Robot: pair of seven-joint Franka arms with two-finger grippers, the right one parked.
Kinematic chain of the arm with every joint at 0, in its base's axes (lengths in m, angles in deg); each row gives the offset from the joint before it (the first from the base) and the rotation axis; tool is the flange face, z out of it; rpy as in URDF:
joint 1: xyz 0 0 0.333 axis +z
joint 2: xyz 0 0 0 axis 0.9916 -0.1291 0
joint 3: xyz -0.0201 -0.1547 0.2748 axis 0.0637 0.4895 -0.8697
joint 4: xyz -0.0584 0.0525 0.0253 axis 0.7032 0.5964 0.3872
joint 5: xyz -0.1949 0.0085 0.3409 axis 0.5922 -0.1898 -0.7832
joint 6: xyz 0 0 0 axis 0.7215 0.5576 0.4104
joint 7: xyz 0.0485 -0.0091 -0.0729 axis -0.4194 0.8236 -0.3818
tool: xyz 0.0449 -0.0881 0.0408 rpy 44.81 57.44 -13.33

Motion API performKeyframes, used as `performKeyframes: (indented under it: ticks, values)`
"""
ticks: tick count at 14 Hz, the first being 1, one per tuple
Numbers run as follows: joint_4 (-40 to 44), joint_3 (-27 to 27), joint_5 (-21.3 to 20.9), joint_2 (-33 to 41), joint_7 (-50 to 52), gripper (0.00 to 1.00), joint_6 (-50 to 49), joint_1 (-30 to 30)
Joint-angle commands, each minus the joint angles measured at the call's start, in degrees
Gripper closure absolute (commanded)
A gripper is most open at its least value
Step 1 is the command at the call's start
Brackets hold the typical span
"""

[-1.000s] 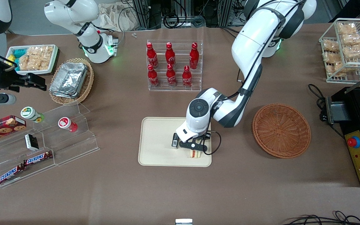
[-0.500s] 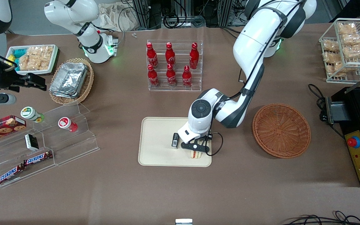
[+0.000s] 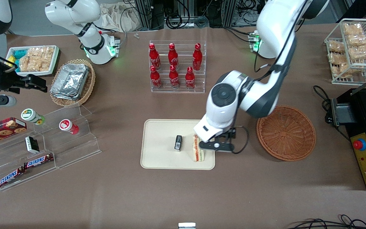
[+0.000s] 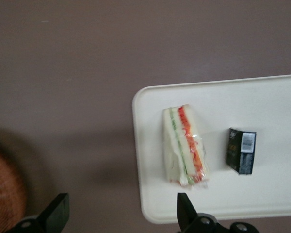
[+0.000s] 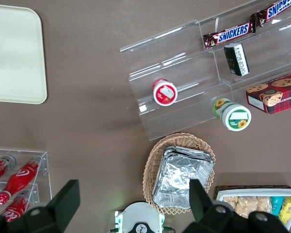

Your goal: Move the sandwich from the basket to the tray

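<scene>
One sandwich on tray; gripper open above, basket empty

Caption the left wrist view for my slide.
Open tool hovers above sandwich lying on tray beside a small black box.

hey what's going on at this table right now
The robot's working arm has put the sandwich on the cream tray, where it lies beside a small black box. The gripper is open, empty and raised above the table between the tray and the brown wicker basket, which holds nothing. The move looks done.
</scene>
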Motion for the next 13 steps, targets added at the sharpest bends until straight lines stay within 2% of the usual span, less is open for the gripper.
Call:
performKeyframes:
  ticks: [1,4,7,9,13]
  values:
    - [-3.06,0.36,-0.18,7.83,-0.33,0.00,-6.13,3.40]
    - [-9.01,0.36,0.16,16.00,-0.33,0.00,-7.73,8.14]
    - [-15.52,0.27,6.12,23.83,-1.38,0.00,-7.82,13.76]
    - [-18.86,0.27,8.68,28.23,-5.14,0.00,-7.91,17.63]
    - [-26.68,0.18,9.92,35.70,-9.20,0.05,-7.65,22.47]
